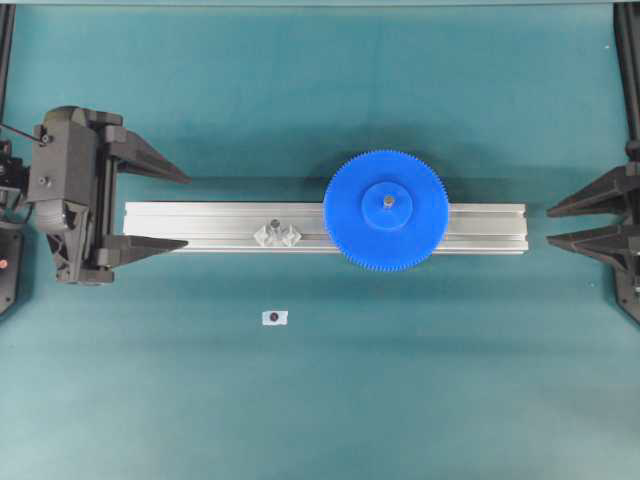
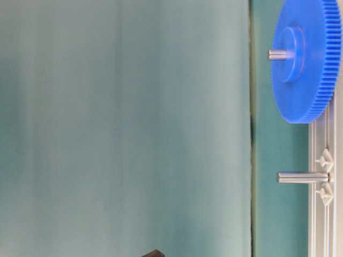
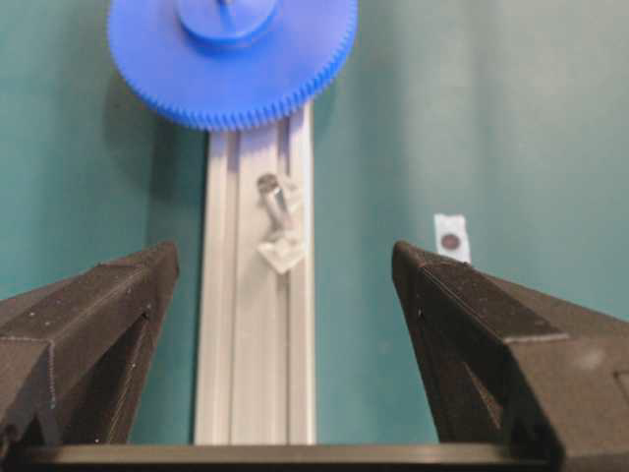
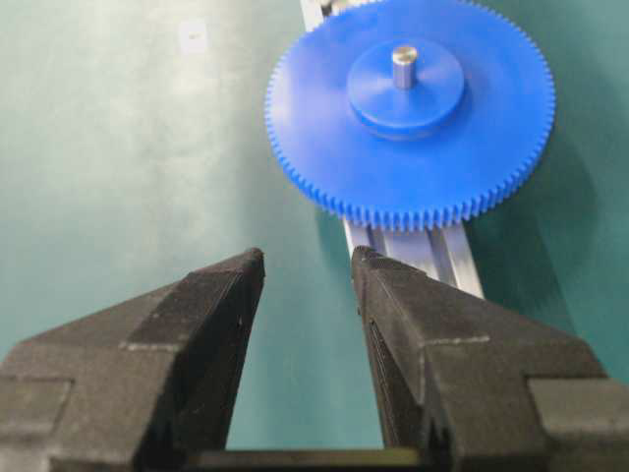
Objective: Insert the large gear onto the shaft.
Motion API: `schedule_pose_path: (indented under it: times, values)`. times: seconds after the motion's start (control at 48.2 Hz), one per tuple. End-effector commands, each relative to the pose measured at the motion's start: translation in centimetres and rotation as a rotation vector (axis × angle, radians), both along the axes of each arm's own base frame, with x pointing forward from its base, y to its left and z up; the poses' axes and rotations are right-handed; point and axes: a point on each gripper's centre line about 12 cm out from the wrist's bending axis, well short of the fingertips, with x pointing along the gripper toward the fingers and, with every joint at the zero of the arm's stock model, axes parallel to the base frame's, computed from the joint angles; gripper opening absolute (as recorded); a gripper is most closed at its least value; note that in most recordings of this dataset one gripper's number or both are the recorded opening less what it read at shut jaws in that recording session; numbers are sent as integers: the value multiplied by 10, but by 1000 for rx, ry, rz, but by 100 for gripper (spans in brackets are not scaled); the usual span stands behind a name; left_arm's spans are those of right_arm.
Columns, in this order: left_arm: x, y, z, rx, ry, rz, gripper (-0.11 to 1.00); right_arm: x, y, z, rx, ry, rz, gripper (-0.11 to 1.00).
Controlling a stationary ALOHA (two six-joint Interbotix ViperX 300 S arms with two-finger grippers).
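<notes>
Large gear (image 1: pixel 386 210) is sitting flat on the aluminium rail (image 1: pixel 200 227), toward the rail's right end, with the shaft (image 1: pixel 387 203) poking up through its hub. A 2nd, bare pin (image 1: pixel 275 228) is standing on the rail left of the gear, on a clear base.

Left tool (image 1: pixel 160 208) is hanging just off the rail's left end, jaws spread wide, gripping nothing. Right tool (image 1: pixel 556 226) is waiting off the rail's right end, jaws parted, nothing between them.

A small white tag (image 1: pixel 275 317) is lying on the table in front of the rail.
</notes>
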Motion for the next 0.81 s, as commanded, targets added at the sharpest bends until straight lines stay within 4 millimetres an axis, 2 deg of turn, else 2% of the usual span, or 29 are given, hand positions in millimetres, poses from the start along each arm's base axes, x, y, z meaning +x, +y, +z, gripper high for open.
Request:
schedule_pose_path:
  times: [0.0,0.228,0.457,0.789]
  values:
    - [1,-1,7,1,-28,-3,87,2,0,4,9,-11,-6,50]
    - [1,-1,6,1,-29,-3,87,2,0,4,8,-13,-6,50]
    - [4,-1,13,-47,-102,20,87,2,-1,4,6,-13,-7,50]
    - [3,-1,8,-61,-105,26,87,2,0,4,8,-14,-6,50]
